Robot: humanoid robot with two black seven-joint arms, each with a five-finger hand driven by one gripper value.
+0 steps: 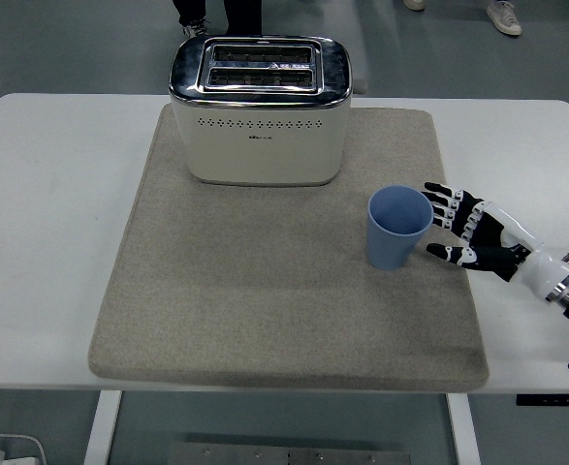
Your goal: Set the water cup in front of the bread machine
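Head view, one moment. One white table, bearing one beige-grey mat. On the mat, two objects: one cream two-slot toaster with chrome top at 12 o'clock, at the far edge, and one light-blue water cup at about 3 o'clock from the mat's centre, upright and open-mouthed, nothing visible inside. Cup placed to the right of and nearer than the toaster, at roughly 4 o'clock from it, apart from it and not touching.

One robot hand visible: right hand, black with white segments, entering from the right edge and reaching toward 9 o'clock. Fingers spread and extended just beside the cup's right wall, thumb lower near the cup's base; contact with the cup not discernible; nothing gripped. Hand partly over the mat's right border.

One row of small perforations across the toaster's front; below it a small dark brand mark, too small to read. No other legible writing.

At the picture's top, beyond the table: shoes and lower legs of persons on the grey floor, at 12 and 1 o'clock.
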